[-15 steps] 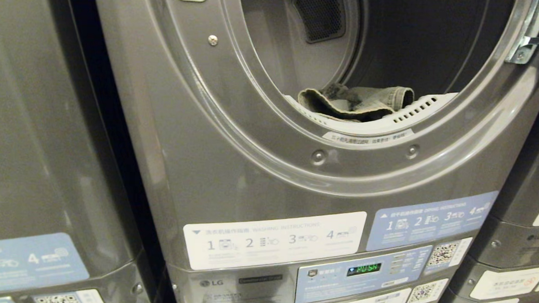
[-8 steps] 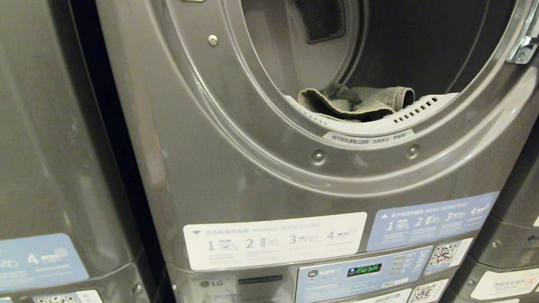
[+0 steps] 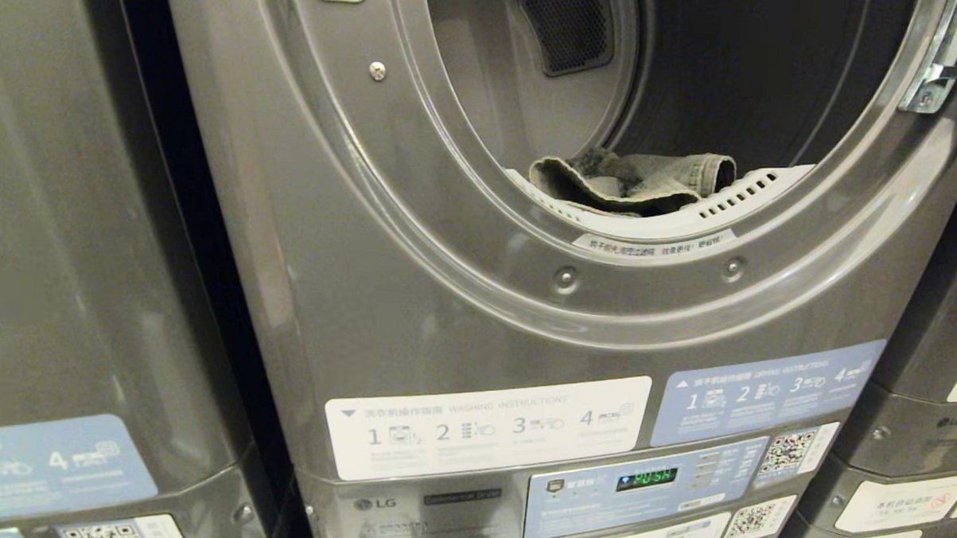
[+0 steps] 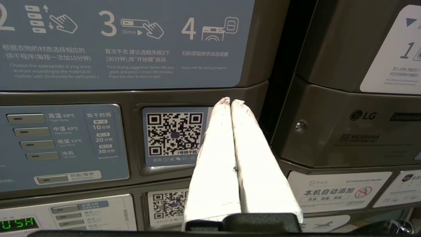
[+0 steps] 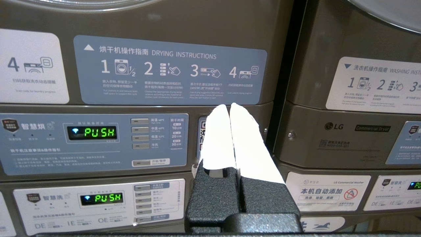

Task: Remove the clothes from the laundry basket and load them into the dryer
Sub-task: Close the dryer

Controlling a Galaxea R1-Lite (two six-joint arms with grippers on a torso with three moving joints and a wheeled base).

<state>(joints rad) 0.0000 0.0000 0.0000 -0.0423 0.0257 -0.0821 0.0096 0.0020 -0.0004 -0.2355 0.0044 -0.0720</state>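
Grey metal laundry machines stand side by side, filling the head view. At the centre, the grey front-loading dryer [image 3: 413, 314] has its round door opening uncovered, and a crumpled grey-beige denim garment [image 3: 633, 183] lies at the bottom front of the drum, draped against the white perforated lint-filter lip [image 3: 736, 200]. Below the opening sit a white washing-instructions sticker [image 3: 485, 424], a blue drying-instructions sticker [image 3: 765, 390] and a control panel whose green display [image 3: 645, 479] reads PUSH. Neither arm shows in the head view. Low before the panels, the left gripper [image 4: 230, 100] has its white fingers pressed together on nothing beside a QR code sticker [image 4: 174, 135]; the right gripper [image 5: 227, 106] is likewise clenched and empty.
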